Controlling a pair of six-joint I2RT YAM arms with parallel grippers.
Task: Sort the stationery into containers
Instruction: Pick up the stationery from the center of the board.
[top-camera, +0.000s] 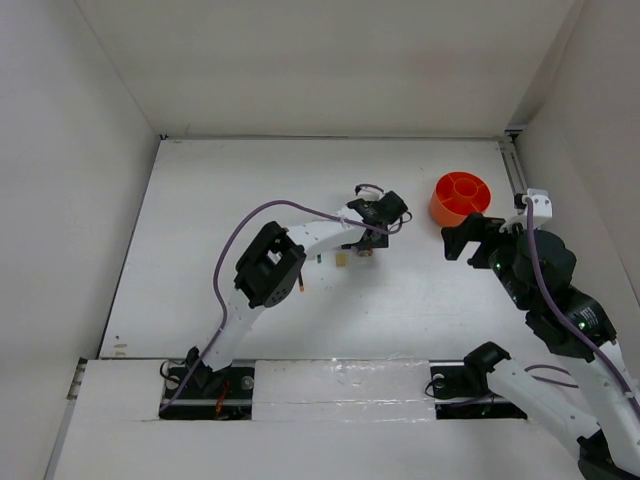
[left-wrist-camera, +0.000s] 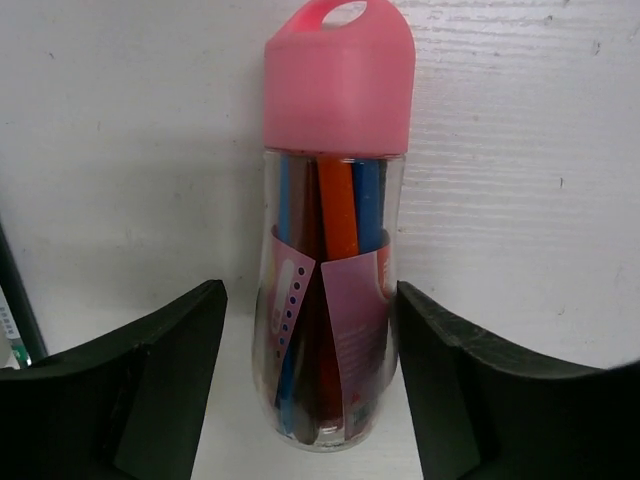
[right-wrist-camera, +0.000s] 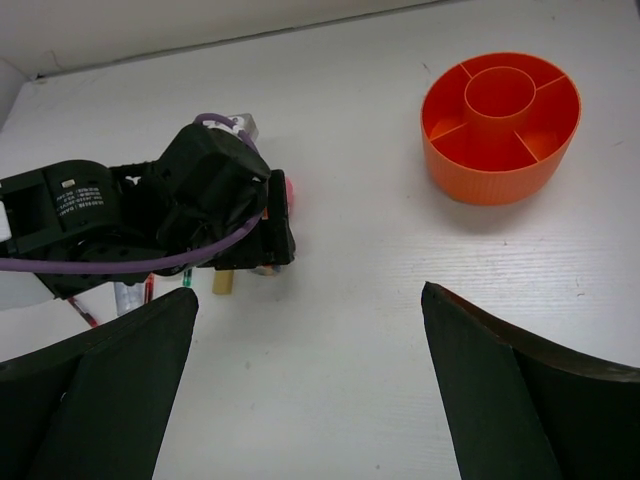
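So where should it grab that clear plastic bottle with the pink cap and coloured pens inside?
Grip the clear plastic bottle across its wide body, below the pink cap, coming straight down from above. It seems to lie flat on the white table, and the left gripper has an open finger on each long side of that body, not touching it.

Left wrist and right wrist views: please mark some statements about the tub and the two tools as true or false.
1. The orange tub has nothing in it. True.
2. The left tool is shut on the pink-capped cylinder. False: its fingers stand open on either side of it.
3. The right tool holds a pen. False: it is open and empty.
4. The tub has a round compartment in its middle. True.
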